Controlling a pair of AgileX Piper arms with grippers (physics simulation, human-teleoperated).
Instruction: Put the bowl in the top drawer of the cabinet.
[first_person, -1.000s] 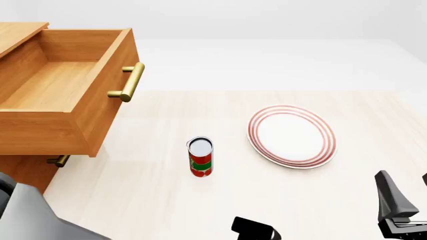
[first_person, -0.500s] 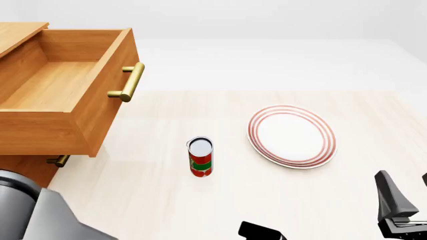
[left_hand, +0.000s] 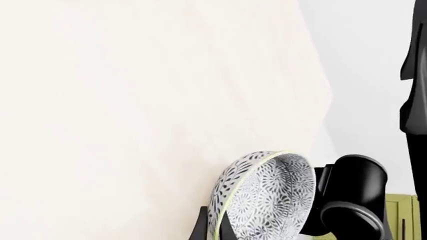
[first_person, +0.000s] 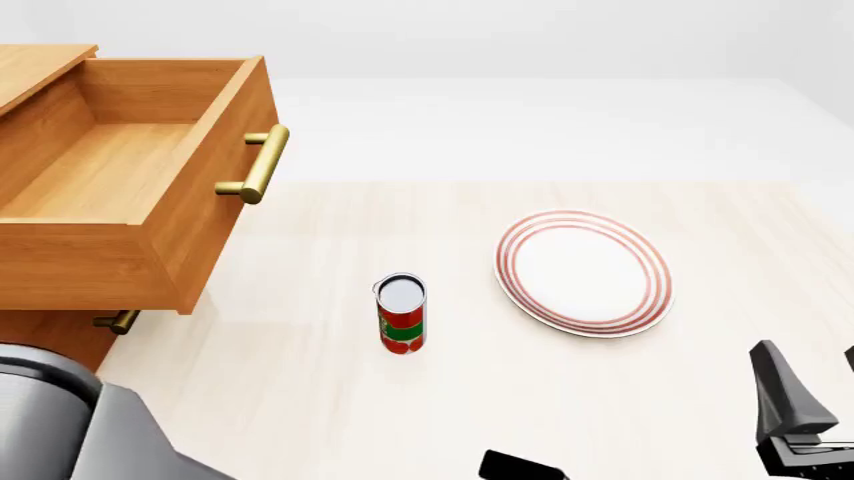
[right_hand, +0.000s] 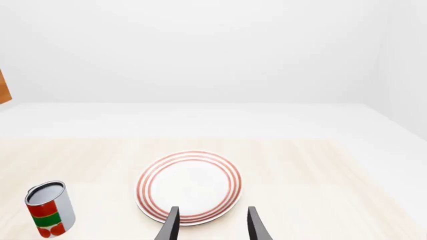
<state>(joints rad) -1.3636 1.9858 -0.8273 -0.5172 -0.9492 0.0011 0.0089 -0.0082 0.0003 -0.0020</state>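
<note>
1. The task is partly done, as I judge it: the large box-shaped top drawer of orange-brown wood (first_person: 127, 190) stands pulled well out of the orange-brown wooden cabinet (first_person: 38, 68), its floor bare, and the round deep bowl with the dense grey-blue floral speckle (left_hand: 267, 197) is not in it yet.
2. The bowl shows only in the left wrist view, tipped on edge, its pale rim running between the dark fingers of the left claw (left_hand: 217, 232), which appears clamped on the bowl's wall.
3. What is left: carry the bowl to the drawer, lower it inside, and let go.
4. In the front view the left arm is only a grey bulk below the drawer, with a black part at the bottom edge, to the drawer's right.
5. The right claw (right_hand: 212, 222) hangs idle with its two dark fingers apart and nothing between them, in front of and to the right of the flat white plate with red rings (first_person: 585, 272), well to the right of the drawer.
6. A small upright can with a red and green label and a shiny metal top (first_person: 400, 314) stands between the drawer and the plate.
7. The drawer has smooth grained boards and a rounded horizontal brass bar handle (first_person: 263, 164); the pale wood-grain counter (first_person: 400, 410) is matte, the bowl glossy and curved.
</note>
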